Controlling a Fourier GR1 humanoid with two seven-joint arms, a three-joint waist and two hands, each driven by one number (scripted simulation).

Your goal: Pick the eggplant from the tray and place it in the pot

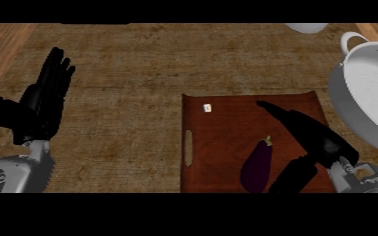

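Eggplant [258,166] lies ungrasped on the tray [221,140]; right hand [319,136] hangs beside it, fingers [284,114] together. Grasp, lift and carry to the pot [348,96] at right remain

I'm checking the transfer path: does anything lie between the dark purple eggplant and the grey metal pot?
No loose object does. Only the robot's black right hand sits between the dark purple eggplant on the brown rectangular tray and the grey metal pot at right.
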